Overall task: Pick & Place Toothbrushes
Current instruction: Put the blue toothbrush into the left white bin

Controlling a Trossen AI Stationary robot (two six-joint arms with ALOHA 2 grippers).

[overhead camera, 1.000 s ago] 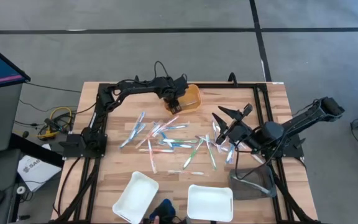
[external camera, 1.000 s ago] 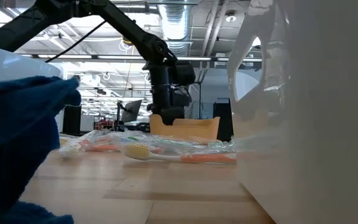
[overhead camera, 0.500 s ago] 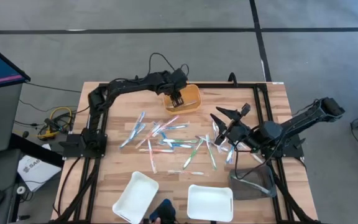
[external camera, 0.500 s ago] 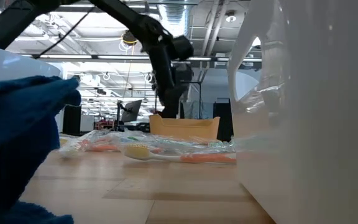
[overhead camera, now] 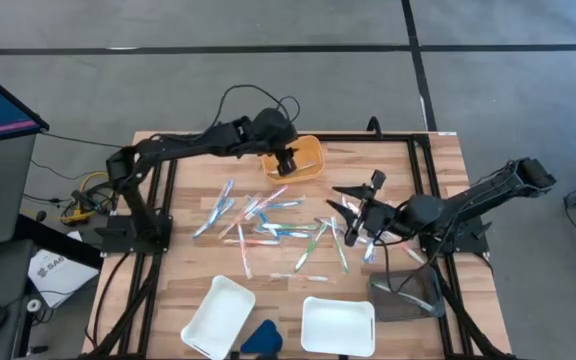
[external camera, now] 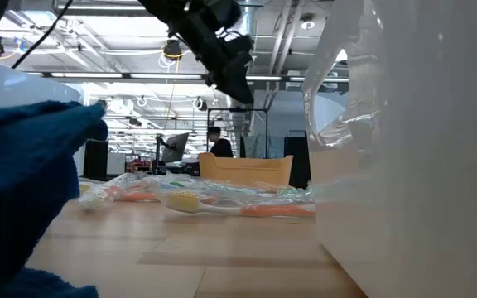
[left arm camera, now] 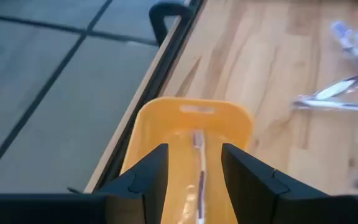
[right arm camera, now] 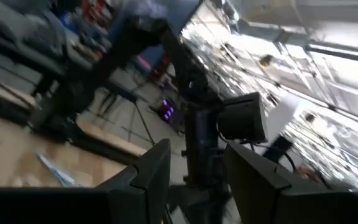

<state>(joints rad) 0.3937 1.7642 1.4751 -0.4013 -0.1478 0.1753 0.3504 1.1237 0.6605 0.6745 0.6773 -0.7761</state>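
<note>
The wooden surface (overhead camera: 183,270) carries everything I work with. At its six o'clock edge sit two white trays (overhead camera: 218,315), side by side and bare as far as I can see; at about five o'clock rests a dark wire basket (overhead camera: 408,290), and at twelve o'clock an orange bin (overhead camera: 303,158) stands against the far rail, where each of my arms can get to it.

My left jaws (overhead camera: 286,160) hang above that orange bin, fingers parted with nothing between them; my wrist camera looks straight down into it and shows one toothbrush (left arm camera: 199,180) lying along its floor. I judge that a drop is done and this arm is free to go for another.

My right jaws (overhead camera: 353,212) are partly open and empty at roughly three o'clock, tilted over the near end of the pile, which I take as lining up a pick.

The toothbrushes (overhead camera: 268,225) lie scattered across the centre of the surface, blue, green, orange and clear, crossing one another, so most of the job is still ahead
</note>
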